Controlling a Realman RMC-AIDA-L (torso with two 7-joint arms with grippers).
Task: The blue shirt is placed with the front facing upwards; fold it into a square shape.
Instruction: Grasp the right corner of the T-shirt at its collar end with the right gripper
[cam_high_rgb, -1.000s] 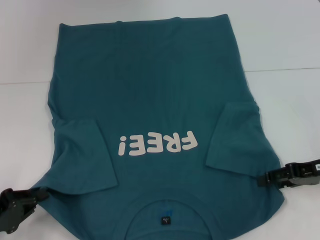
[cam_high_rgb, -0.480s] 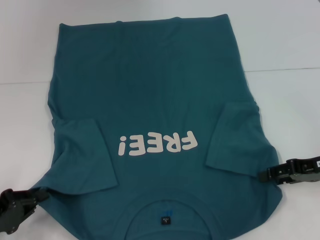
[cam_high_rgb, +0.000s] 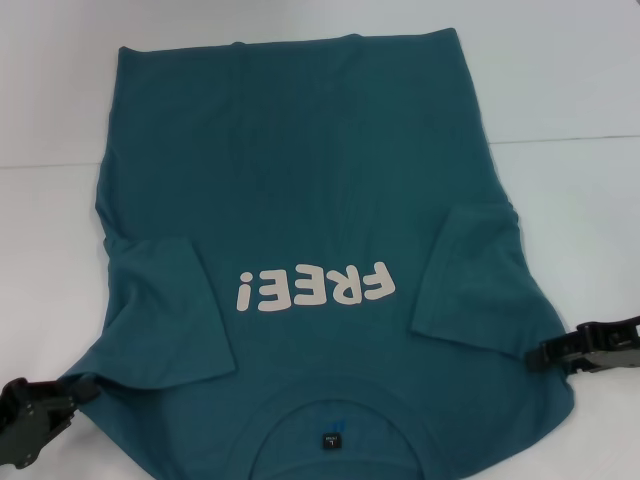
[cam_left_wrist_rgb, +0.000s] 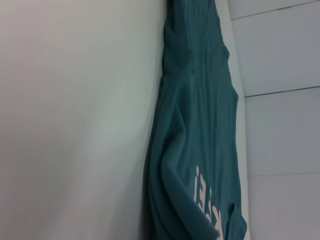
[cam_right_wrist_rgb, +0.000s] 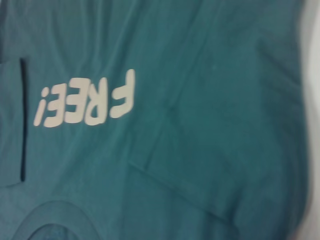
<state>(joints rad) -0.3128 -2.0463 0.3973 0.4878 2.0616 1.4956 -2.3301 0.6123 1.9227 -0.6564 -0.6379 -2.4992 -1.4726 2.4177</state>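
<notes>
The blue shirt (cam_high_rgb: 300, 180) lies flat on the white table, front up. Its white "FREE!" lettering (cam_high_rgb: 312, 289) faces me, the collar with its black label (cam_high_rgb: 329, 440) is nearest, and both sleeves are folded inward. My left gripper (cam_high_rgb: 78, 392) is at the near left shoulder corner, shut on a pinch of fabric drawn to a point. At the right shoulder edge, my right gripper (cam_high_rgb: 540, 357) is closing on the cloth. The left wrist view runs along the shirt's (cam_left_wrist_rgb: 200, 125) side edge. The right wrist view looks down on the lettering (cam_right_wrist_rgb: 85, 102) and a folded sleeve (cam_right_wrist_rgb: 220, 150).
The white table (cam_high_rgb: 570, 100) extends on all sides of the shirt, with a thin seam line (cam_high_rgb: 560, 138) running across it. Nothing else stands on it.
My right gripper has shifted a little outward to the right, closing on the shirt's near right edge. The left gripper has stayed put.
</notes>
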